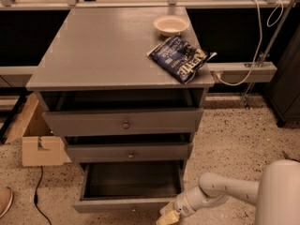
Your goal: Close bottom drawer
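Note:
The bottom drawer (126, 204) is the lowest of three grey drawers in the cabinet and stands pulled well out, showing its dark grey inside. Its shallow front panel runs along the bottom edge of the view. My gripper (169, 216) is low at the right end of that front panel, right by it; whether it touches the panel does not show. The white arm reaches in from the lower right. The middle drawer (130, 152) and the top drawer (124, 122) stand slightly pulled out above it.
On the cabinet top (103, 50) lie a dark blue chip bag (180, 58) and a white bowl (170, 25). A cardboard box (37, 146) sits on the speckled floor at the left. A cable and a grey ledge (241, 71) are at the right.

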Robot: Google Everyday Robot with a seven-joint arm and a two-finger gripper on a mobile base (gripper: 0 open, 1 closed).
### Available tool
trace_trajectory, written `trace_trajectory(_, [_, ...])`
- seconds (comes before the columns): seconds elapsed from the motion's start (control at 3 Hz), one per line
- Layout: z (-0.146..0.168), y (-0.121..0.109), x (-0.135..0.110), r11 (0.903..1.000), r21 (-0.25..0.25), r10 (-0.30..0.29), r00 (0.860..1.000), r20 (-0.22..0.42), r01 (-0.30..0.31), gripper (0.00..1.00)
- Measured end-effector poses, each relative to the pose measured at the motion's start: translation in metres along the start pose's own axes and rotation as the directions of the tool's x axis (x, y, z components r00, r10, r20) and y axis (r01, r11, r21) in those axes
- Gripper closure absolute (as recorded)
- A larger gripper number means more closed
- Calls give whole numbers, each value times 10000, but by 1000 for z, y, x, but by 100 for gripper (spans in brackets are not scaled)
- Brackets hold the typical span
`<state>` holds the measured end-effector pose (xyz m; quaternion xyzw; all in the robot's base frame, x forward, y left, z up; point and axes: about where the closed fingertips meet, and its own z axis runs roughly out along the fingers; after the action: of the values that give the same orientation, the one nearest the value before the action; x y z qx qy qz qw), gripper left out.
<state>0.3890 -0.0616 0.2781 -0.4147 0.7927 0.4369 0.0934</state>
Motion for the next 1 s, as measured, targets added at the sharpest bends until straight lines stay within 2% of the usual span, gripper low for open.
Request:
trace_trajectory(0.33, [15,-23,17,9987,489,133,9996,-229,-122,65])
trace_trajectory(0.67, [24,-63,25,9872,1596,-25,9999,-152,49,89])
trace_trajectory(1.0, [28,-104,26,9646,2620,-293,9995,-110,311,100])
